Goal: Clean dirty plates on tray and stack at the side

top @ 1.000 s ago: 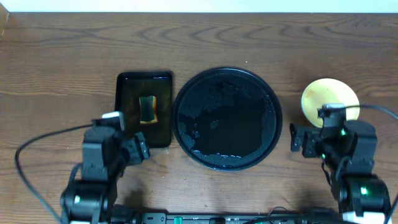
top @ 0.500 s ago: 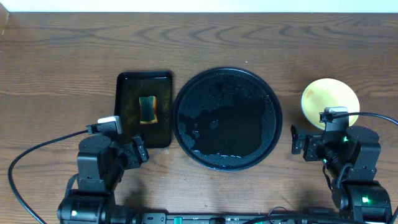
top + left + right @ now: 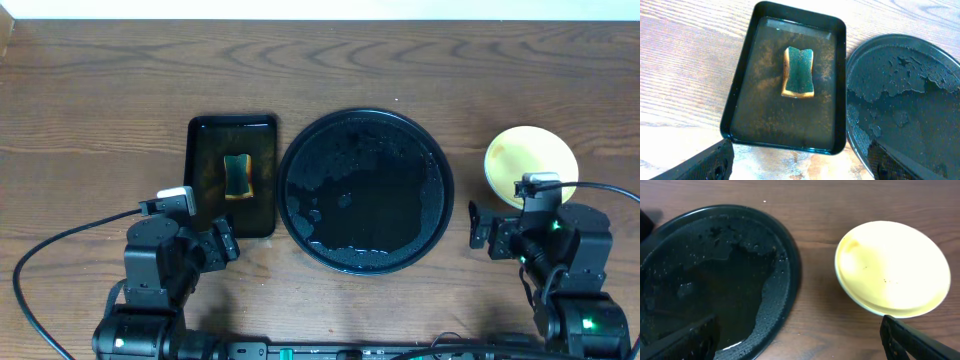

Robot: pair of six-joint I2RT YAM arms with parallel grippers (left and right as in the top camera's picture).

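1. At the 3 o'clock side of the tray (image 3: 365,114), the plates (image 3: 530,162) sit as a pile on the table (image 3: 100,80), near the rim but not touching it. The pale yellow one is on top, and I cannot tell how many lie beneath it.
2. Compared with a second ago, both arms stand further back toward 6 o'clock, the left one more so. Over the last half second they hardly move at all, and the pile and the tray lie just as they did.
3. The left gripper (image 3: 799,155) hovers between 8 and 9 o'clock of the tray, its fingers spread wide and holding nothing. The right gripper (image 3: 800,325) hovers at 4 o'clock, equally spread and empty.
4. The tray is wet and bare of plates, and the sponge (image 3: 799,72) lies in the small rectangular tray (image 3: 735,100) at 9 o'clock. With the arms pulled back as well, I judge the cleaning and stacking to be done or all but done.
5. The top plate is round, so it has no long axis. It lies flat with its hollow facing up and no visible tilt. The tray also lies level, rim up.
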